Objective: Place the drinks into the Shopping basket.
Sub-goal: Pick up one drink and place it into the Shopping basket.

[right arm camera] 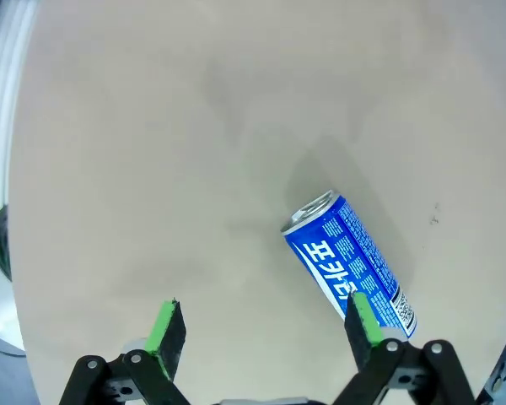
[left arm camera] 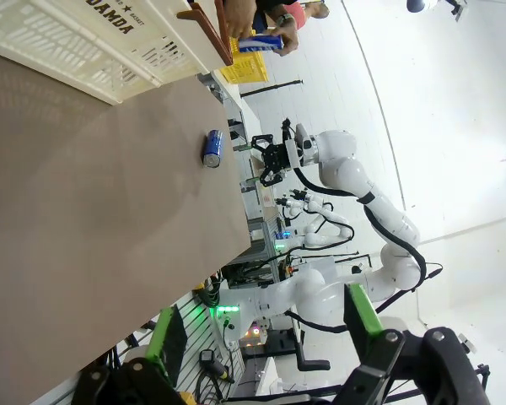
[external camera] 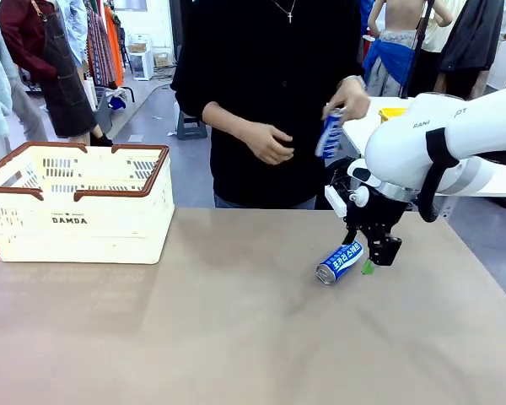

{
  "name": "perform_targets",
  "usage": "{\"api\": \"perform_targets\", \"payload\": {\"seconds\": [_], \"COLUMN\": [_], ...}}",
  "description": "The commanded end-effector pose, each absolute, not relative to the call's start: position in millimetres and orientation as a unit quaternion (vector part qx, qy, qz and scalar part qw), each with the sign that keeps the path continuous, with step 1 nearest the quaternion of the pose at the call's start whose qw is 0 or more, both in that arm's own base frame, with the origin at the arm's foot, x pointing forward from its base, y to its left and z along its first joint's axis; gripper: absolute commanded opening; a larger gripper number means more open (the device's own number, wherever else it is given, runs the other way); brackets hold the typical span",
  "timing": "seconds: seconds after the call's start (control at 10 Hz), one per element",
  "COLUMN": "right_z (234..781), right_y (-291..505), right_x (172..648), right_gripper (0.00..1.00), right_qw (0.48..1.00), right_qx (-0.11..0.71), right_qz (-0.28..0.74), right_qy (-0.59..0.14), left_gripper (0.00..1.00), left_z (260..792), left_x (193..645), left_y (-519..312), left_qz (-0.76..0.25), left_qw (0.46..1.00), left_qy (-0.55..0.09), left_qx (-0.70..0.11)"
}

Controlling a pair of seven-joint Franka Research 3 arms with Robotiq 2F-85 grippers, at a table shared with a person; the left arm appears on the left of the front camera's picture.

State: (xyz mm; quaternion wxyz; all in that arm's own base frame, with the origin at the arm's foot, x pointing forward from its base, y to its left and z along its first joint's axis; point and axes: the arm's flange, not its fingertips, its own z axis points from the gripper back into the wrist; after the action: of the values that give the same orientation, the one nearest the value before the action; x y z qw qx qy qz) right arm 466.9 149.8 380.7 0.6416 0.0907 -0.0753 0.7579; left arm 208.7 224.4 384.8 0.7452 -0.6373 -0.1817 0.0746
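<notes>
A blue and white drink can (external camera: 339, 261) lies on its side on the brown table, right of the middle. My right gripper (external camera: 374, 258) hovers just above its right end, open. From the right wrist the can (right arm camera: 350, 266) lies slanted with its silver top pointing away, its lower end beside one green-padded finger (right arm camera: 364, 321); nothing is between the jaws of the right gripper (right arm camera: 264, 325). The person holds a second blue can (external camera: 329, 135) in one hand above the far edge. The cream Shopping basket (external camera: 76, 202) stands at the far left. My left gripper (left arm camera: 266, 337) is open, far from the can (left arm camera: 212, 148).
The person stands at the table's far side, both hands in front of the body. A yellow box (external camera: 392, 112) sits on a white table behind my right arm (external camera: 438, 143). Bare tabletop stretches between the basket and the can.
</notes>
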Motion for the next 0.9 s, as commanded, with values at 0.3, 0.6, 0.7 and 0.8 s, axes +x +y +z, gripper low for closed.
{"api": "perform_targets", "payload": {"seconds": [0.3, 0.6, 0.7, 0.8], "right_z": [373.0, 338.0, 327.4, 316.5], "right_y": [135.5, 147.0, 150.9, 157.1], "right_x": [478.8, 504.8, 510.8, 515.5], "right_gripper": [1.00, 1.00, 1.00, 1.00], "right_qw": [0.608, 0.584, 0.573, 0.561], "right_qx": [0.031, 0.030, 0.025, 0.023], "right_qz": [0.778, 0.802, 0.810, 0.819], "right_qy": [-0.154, -0.122, -0.121, -0.115], "left_gripper": [1.00, 1.00, 1.00, 1.00], "left_z": [386.0, 386.0, 386.0, 386.0], "left_x": [208.7, 208.7, 208.7, 208.7], "left_y": [224.5, 224.5, 224.5, 224.5], "left_qz": [0.069, 0.069, 0.069, 0.069], "left_qw": [0.739, 0.739, 0.739, 0.739], "left_qy": [-0.193, -0.193, -0.193, -0.193], "left_qx": [-0.642, -0.642, -0.642, -0.642]}}
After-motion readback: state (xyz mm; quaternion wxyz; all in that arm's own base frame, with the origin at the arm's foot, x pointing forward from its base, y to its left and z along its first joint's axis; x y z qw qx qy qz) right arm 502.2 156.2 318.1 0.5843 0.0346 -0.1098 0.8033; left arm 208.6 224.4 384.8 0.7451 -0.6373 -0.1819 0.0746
